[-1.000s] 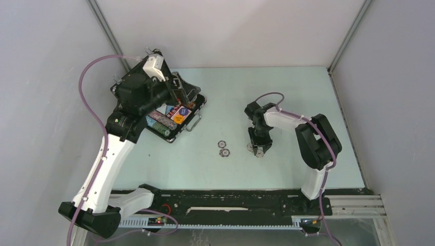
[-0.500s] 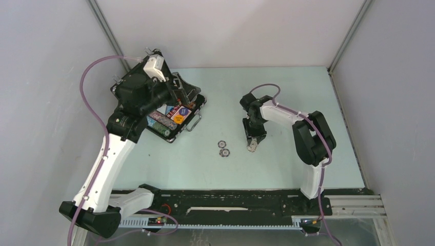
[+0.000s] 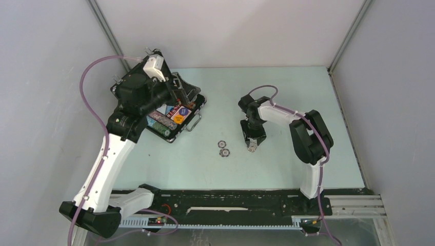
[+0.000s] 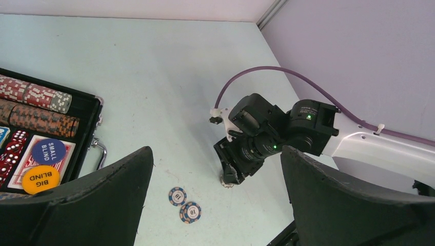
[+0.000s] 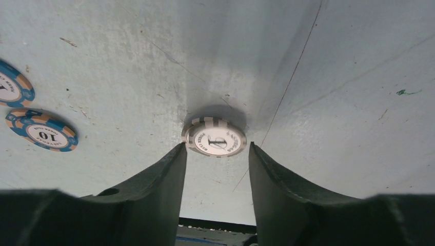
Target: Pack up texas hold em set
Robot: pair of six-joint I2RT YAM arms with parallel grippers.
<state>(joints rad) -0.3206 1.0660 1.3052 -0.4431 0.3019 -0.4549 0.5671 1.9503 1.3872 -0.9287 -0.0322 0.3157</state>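
Pale green table [image 3: 287,92] between grey walls, top view: the open case [image 3: 200,105] sits at the far left, partly under the left arm [image 3: 110,154]. Three blue chips [image 3: 222,144] lie loose mid-table. Just right of them the right fingers [image 3: 251,146] point down at two grey chips [image 3: 251,149], tiny at this range. The case's lid and the other arm's fingers cannot be made out here.

Left wrist view: the left fingers [image 4: 216,154] stand spread wide, holding nothing, above bare table. At the left edge the case [image 4: 82,110], cut off by the frame, already holds chip rows [image 4: 36,97], red dice [image 4: 13,148] and two blind buttons [image 4: 48,151].

Right wrist view: the right fingers [image 5: 215,148] stand about a chip's width apart, flanking the grey chips [image 5: 214,137], which lie stacked on the table. Whether they pinch them cannot be told. The blue chips [image 5: 43,136] lie to the left.

Packing looks mostly done: five chips remain out, and the case is not yet closed.
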